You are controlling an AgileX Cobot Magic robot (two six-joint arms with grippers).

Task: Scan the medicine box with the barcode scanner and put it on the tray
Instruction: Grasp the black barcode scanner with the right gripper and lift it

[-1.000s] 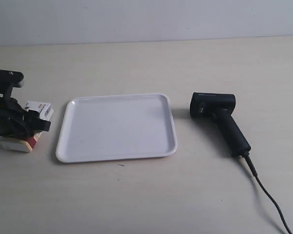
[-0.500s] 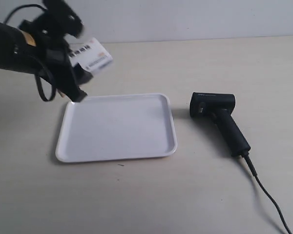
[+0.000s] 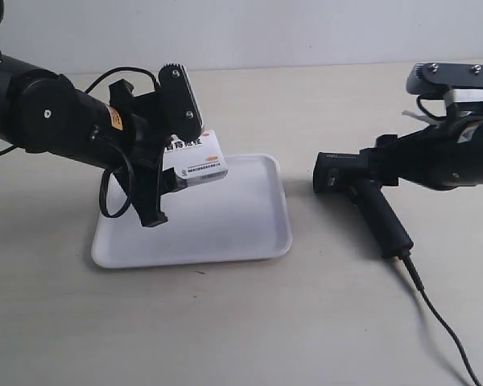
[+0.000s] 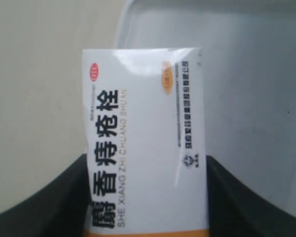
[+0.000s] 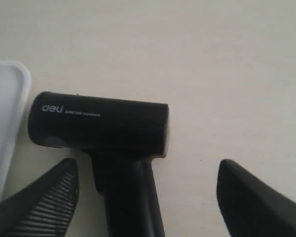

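Left gripper, jaws clamped on medicine box, lifted it over tray; right gripper, jaws spread, now straddles barcode scanner: scan imminent.

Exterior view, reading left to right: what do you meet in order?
Arm at the exterior view's left → medicine box held in its gripper, above the tray → barcode scanner lying on the table → arm at the exterior view's right, its gripper over the scanner.

the tray is lying bare under the box, nothing blocking it. the right gripper's fingers are straddling the scanner handle with room either side.
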